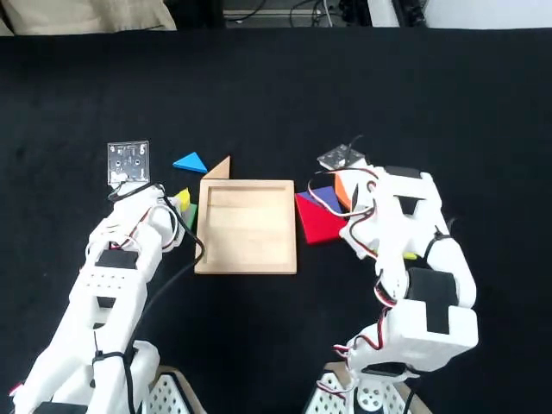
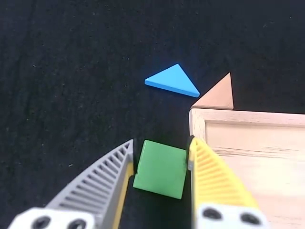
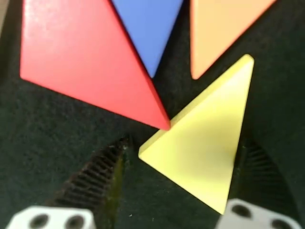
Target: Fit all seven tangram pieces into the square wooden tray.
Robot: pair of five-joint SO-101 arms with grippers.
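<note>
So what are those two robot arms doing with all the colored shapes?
They're working on a shape puzzle. The wooden tray sits between them with nothing in it yet. The left gripper is raised, around a green square beside the tray. The right gripper is open over a yellow triangle, next to a red triangle, a dark blue piece and an orange piece. A light blue triangle and a tan triangle lie by the tray's corner.

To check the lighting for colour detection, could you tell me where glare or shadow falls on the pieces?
High view: the wooden tray is evenly lit, without glare. Left wrist view: the green square looks matte, with no hot spot. Right wrist view: a faint sheen lies across the red triangle.
</note>
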